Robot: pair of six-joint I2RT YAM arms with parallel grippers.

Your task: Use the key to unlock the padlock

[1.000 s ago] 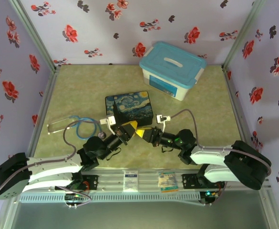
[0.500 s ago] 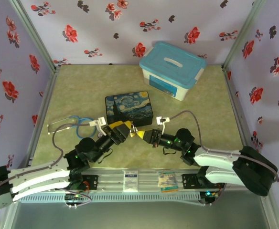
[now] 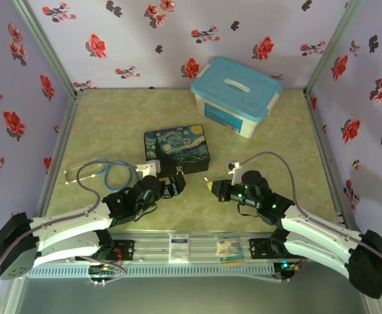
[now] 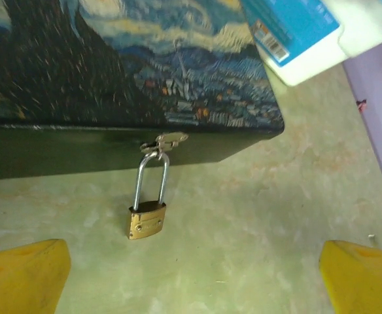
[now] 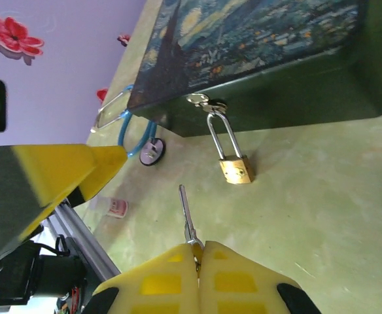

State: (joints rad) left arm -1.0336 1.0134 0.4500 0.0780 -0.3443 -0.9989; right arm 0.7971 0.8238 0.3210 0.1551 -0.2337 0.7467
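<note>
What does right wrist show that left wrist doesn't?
Right wrist, not left wrist: thin silver metal key clamped in the right pincer; round silver stethoscope head beside the box's corner. Left wrist, not right wrist: corner of the blue-lidded white plastic bin with a barcode label. Both: small brass padlock hanging by its silver shackle from the hasp of the starry-night painted box.

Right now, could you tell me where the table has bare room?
Bare: far left, behind the box and beside the bin; also right of the box. Crowded: the box's front, with padlock, stethoscope, left gripper and right gripper.
</note>
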